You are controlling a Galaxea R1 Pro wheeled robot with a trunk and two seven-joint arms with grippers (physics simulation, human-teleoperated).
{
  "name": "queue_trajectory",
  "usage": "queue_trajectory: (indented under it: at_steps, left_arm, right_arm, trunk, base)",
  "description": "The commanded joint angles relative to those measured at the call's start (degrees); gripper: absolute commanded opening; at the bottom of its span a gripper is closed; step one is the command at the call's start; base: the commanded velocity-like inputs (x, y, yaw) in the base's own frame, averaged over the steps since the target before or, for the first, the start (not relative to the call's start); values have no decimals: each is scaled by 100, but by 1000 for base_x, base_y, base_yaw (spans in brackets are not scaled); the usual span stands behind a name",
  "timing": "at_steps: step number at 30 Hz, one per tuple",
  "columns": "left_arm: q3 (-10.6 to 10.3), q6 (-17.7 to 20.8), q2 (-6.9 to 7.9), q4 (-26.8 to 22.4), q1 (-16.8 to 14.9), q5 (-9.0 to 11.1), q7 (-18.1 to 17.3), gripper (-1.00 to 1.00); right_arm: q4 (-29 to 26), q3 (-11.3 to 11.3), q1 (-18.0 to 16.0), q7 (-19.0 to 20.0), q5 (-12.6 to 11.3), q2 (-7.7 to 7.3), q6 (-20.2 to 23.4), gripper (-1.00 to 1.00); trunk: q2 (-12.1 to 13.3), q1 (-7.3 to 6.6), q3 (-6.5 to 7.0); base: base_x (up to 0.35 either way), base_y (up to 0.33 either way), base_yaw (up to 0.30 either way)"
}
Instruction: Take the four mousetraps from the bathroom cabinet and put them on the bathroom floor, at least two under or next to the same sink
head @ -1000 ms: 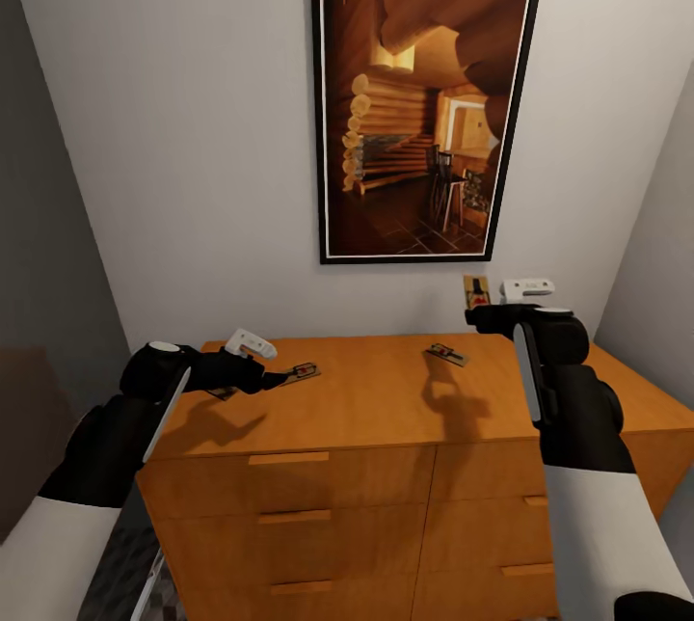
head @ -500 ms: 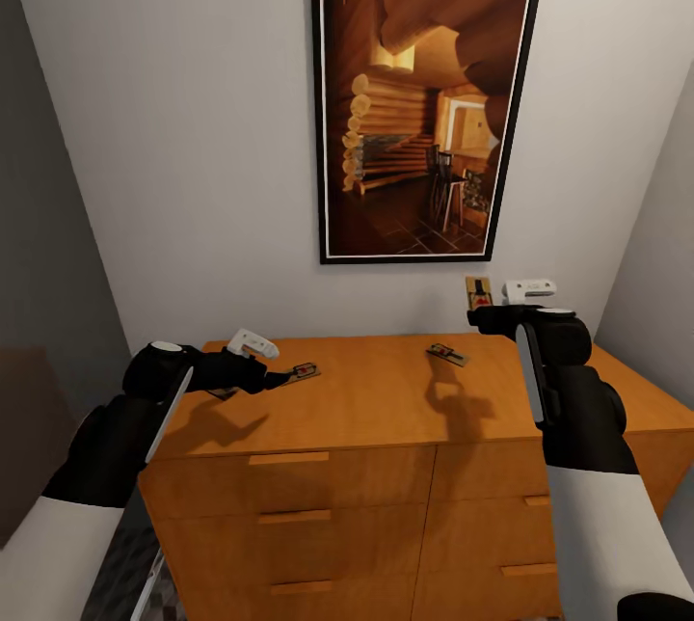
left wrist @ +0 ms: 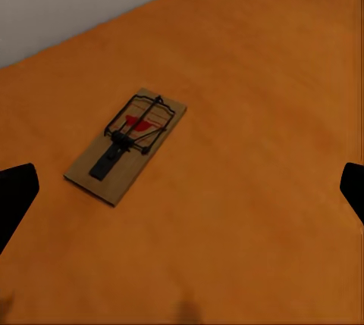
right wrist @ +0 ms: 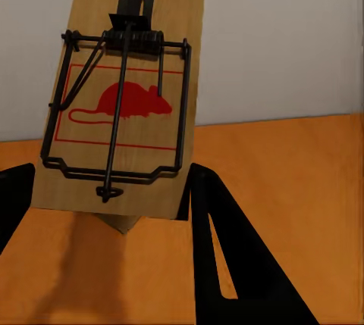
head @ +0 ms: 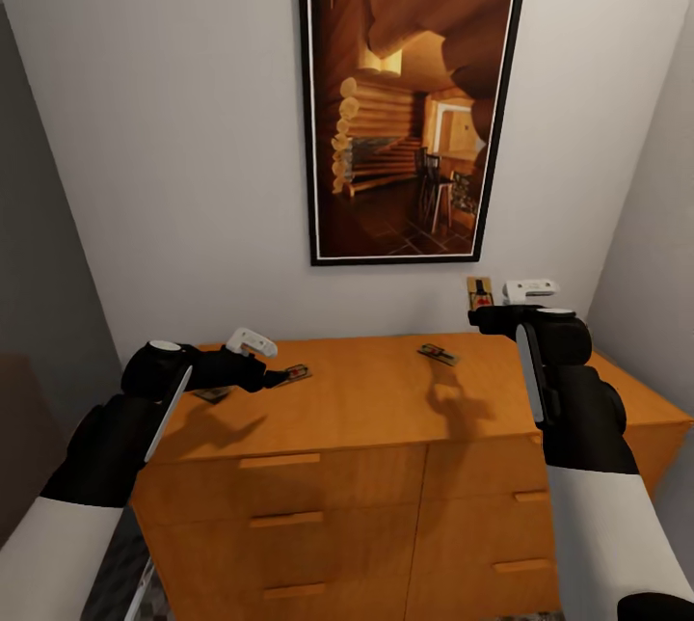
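View: shifted since half a second back; painting and cabinet both sit a little further left in the head view, arms unchanged in frame. Camera turn, not a move of the things.
Right gripper: raised above the far right of the worktop, jaws closed on a mousetrap held upright against the wall; red mouse print and wire bar plain in the wrist view.
Left gripper: low over the left of the worktop, jaws spread wide, nothing held; second mousetrap flat on the wood between the fingertips, apparently not touched.
Third mousetrap: flat, mid-right of the worktop, clear of both arms.
Fourth mousetrap: flat by the left edge, partly behind the left arm.
Meaning: one trap lifted, three on the cabinet, none on the floor yet; likely next a left-hand pickup before turning away.
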Motion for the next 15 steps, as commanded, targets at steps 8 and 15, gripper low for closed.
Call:
queue_trajectory:
  at_steps: [8,15]
  left_arm:
    - [-2,9,4,-15,-5,-62,-50,100]
    - [-2,13,15,-16,-5,-70,-53,100]
  right_arm:
    - [-10,-1,-5,25,48,-6,25,-100]
    - [-11,-1,-3,26,66,-6,25,-100]
  trunk:
    - [-4,0,9]
    - [-4,0,11]
  base:
    - [0,0,-61]
    - [0,0,-7]
